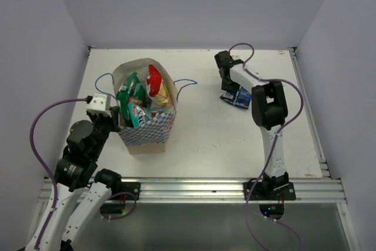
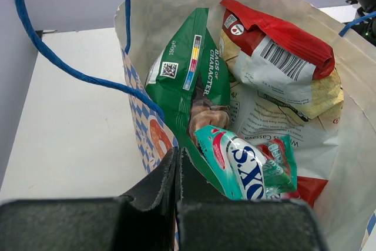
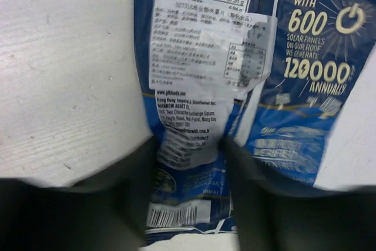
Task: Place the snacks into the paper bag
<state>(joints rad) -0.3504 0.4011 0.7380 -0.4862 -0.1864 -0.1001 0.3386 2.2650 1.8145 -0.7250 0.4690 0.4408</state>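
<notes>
The paper bag (image 1: 148, 136) stands upright left of centre, also in the left wrist view (image 2: 352, 145). Inside it are the dark green chips packet (image 2: 188, 80), the red-topped cassava packet (image 2: 276, 51), another cassava packet (image 2: 264, 116) showing its printed back, and the teal candy pack (image 2: 247, 168). My left gripper (image 1: 114, 123) (image 2: 177, 166) is shut on the bag's left wall at the rim. The dark blue pack (image 1: 238, 98) (image 3: 294, 86) lies on the table at the back right. My right gripper (image 1: 226, 86) (image 3: 191, 163) points down with its fingers pressed on both sides of the pack's end.
The bag's blue string handles (image 1: 187, 84) (image 2: 70, 69) hang out to both sides. White walls close the table at the back and sides. A metal rail (image 1: 194, 189) runs along the near edge by the arm bases.
</notes>
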